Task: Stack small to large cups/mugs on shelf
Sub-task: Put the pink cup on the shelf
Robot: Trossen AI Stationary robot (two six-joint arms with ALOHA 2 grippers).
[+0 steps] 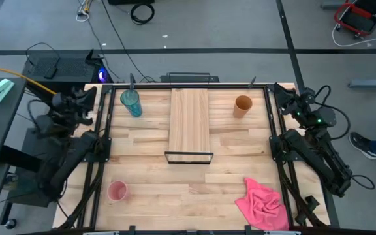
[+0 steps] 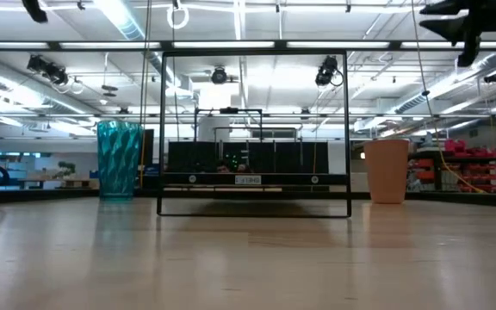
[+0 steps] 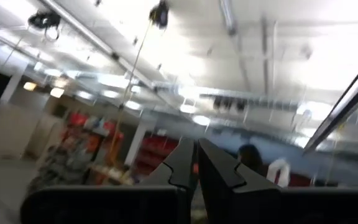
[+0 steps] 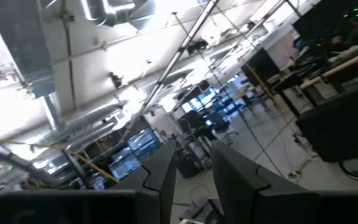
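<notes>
The teal tumbler point(image 1: 131, 102) point(image 2: 119, 160) stands upright on the tabletop at the far left. The orange-brown cup point(image 1: 243, 106) point(image 2: 387, 170) stands upright at the far right. The small pink cup point(image 1: 117, 191) stands near the front left. The shelf plank point(image 1: 188, 121) lies mid-table between the two far cups, with its black frame point(image 1: 188, 157) point(image 2: 254, 129) at its near end. My left gripper point(image 3: 196, 149) is shut and empty, held up beside the table's left edge. My right gripper point(image 4: 194, 152) is a little open and empty, held up beside the right edge.
A crumpled pink cloth point(image 1: 263, 203) lies at the front right of the butcher-block tabletop point(image 1: 149, 140). Both arms are folded back outside the table's black side rails point(image 1: 103, 150). A person's shoes point(image 1: 371, 142) show on the floor to the right.
</notes>
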